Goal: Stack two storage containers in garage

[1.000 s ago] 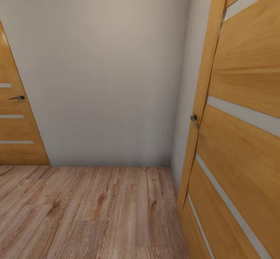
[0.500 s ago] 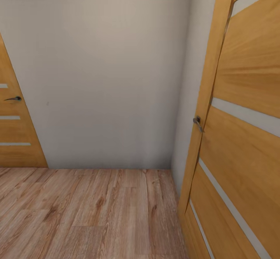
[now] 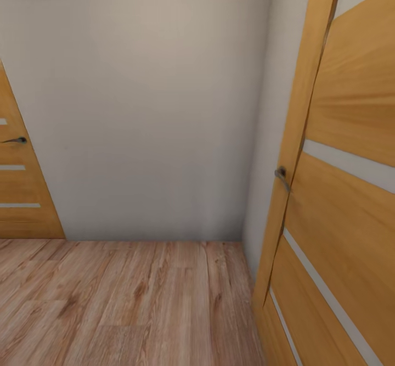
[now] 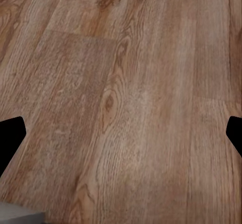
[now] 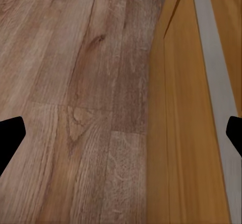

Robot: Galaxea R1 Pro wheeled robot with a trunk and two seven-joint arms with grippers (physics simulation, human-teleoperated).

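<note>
The two storage containers are out of view, and so is the garage with its concrete floor. In the left wrist view my left gripper hangs open over light wood planks, its black fingertips far apart with nothing between them. My right gripper is open too, with nothing held, over the same planks beside the foot of an orange-brown door.
A pale wall closes the space ahead. An orange-brown door with frosted stripes stands close on the right, its handle facing me. A second such door is at the far left. Wood flooring lies between.
The whole head view has shifted a little: the left door slid toward the picture's edge and the right door looms larger, so the camera moved. Nothing in the room changed.
</note>
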